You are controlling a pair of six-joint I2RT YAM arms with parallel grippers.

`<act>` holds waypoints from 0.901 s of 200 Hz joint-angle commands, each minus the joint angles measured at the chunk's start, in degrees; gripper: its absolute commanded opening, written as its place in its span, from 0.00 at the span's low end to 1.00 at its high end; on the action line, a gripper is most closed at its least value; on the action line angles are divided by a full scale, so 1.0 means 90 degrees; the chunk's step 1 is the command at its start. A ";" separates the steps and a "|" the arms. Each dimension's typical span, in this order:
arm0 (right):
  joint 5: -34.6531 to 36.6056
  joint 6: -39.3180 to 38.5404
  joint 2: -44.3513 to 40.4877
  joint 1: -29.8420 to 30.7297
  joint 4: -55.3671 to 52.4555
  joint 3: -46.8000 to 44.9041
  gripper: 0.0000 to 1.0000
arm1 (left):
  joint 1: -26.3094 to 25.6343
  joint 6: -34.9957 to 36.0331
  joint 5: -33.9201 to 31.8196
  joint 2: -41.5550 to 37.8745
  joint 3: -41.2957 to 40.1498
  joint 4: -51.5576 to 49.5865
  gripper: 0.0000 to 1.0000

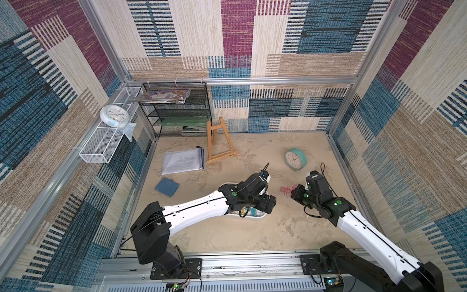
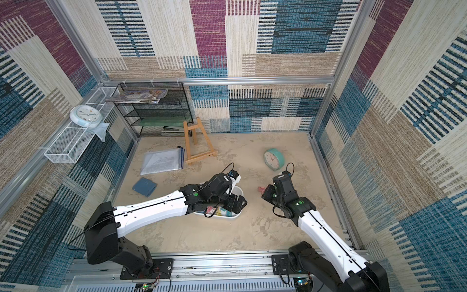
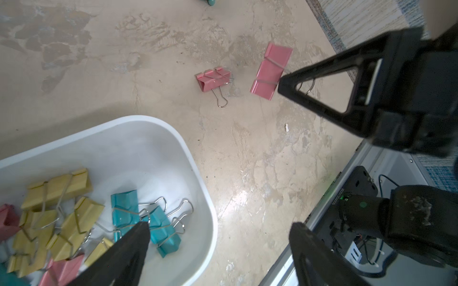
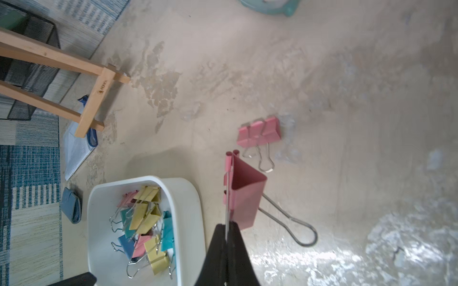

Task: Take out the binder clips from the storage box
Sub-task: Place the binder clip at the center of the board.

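Observation:
The white storage box (image 3: 195, 173) holds several yellow, teal and pink binder clips (image 3: 59, 188); my left arm largely hides it in both top views (image 1: 255, 217). My left gripper (image 3: 220, 226) hangs open over the box's right end, one finger above a teal clip (image 3: 158, 227), nothing between the fingers. My right gripper (image 4: 226, 226) is shut on a wire handle of a pink clip (image 4: 244, 195), held just right of the box. A second pink clip (image 4: 259, 133) lies on the table beyond it. In a top view the right gripper (image 1: 294, 193) sits by both pink clips (image 1: 286, 190).
A teal clock (image 1: 295, 158) stands behind the right arm. A wooden easel (image 1: 217, 141) stands behind the box; a document pouch (image 1: 183, 161) and a dark-blue pad (image 1: 166, 187) lie left of the box. A black mesh rack (image 1: 177, 111) fills the back left corner, beside a white wire basket (image 1: 101, 146).

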 commanded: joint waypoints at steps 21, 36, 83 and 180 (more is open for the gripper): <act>-0.0489 0.1432 -0.0841 -0.0093 0.0465 -0.1200 0.00 | -0.0138 -0.0029 -0.0048 0.0153 0.0126 0.0071 0.92; -0.0492 0.1398 -0.0762 -0.0220 0.0648 -0.1319 0.00 | -0.0155 -0.0040 -0.0048 0.0160 0.0142 0.0070 0.93; -0.1253 0.1093 0.0229 -0.0691 0.1426 -0.1264 0.00 | -0.0169 0.0043 -0.0116 0.0162 0.0209 -0.0044 0.92; -0.1040 0.0758 0.0759 -0.1150 0.1498 -0.1326 0.28 | -0.0170 0.0343 -0.0378 0.0267 0.0315 -0.0603 0.83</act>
